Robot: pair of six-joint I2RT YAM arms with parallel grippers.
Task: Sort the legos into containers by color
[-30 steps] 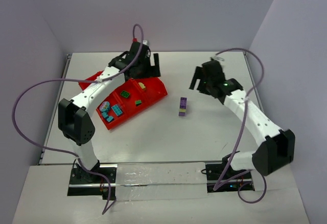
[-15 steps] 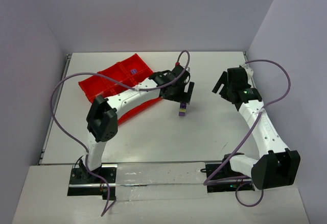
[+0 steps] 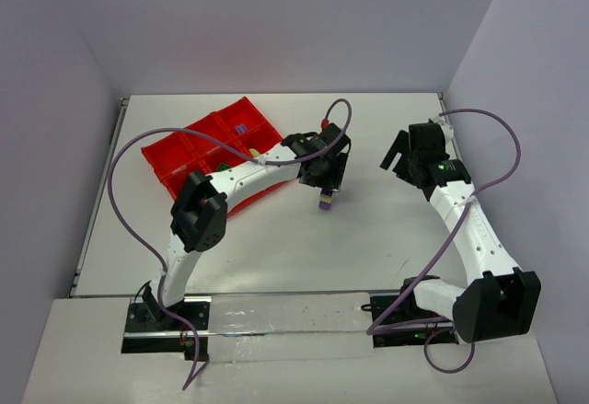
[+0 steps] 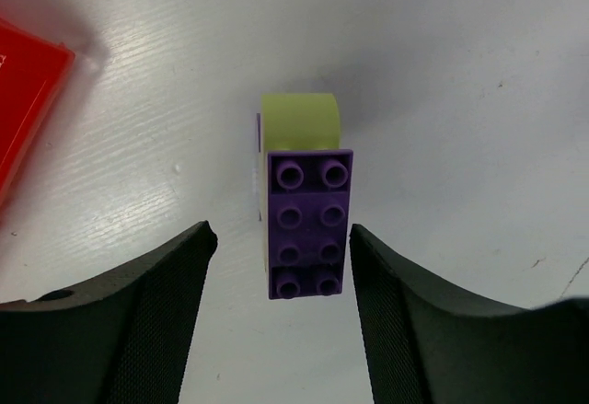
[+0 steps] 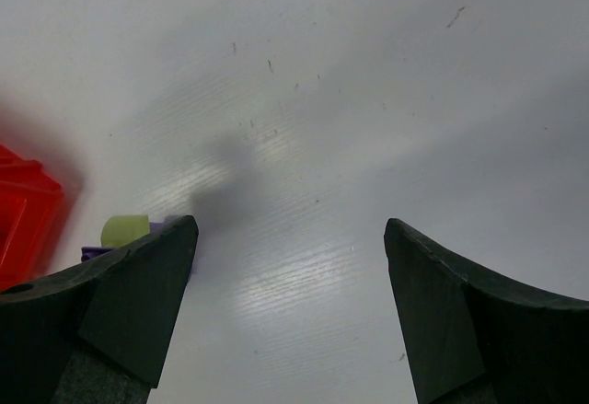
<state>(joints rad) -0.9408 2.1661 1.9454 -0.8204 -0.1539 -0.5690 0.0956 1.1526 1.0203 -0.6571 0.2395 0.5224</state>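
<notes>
On the white table stands a small clump of legos: a purple brick (image 4: pixel 308 225) with a yellow-green piece (image 4: pixel 299 121) behind it, also seen from above as the clump (image 3: pixel 327 201). My left gripper (image 4: pixel 283 234) hangs straight over it, open, with the jaws on either side of the purple brick. The right finger is almost against the brick and a gap shows on the left. The red containers tray (image 3: pixel 189 151) lies to the left and holds several bricks of different colours. My right gripper (image 3: pixel 401 152) stands open over bare table, to the right of the clump.
The tray's corner (image 4: pixel 23 91) shows at the left edge of the left wrist view. The right wrist view catches the yellow-green piece (image 5: pixel 124 229) and the tray's edge (image 5: pixel 23 220) at far left. Grey walls close the table at the back and sides.
My left arm swung from over the tray to the clump, came down over it and narrowed its jaws. The right arm drew back to the right, then stayed still.
</notes>
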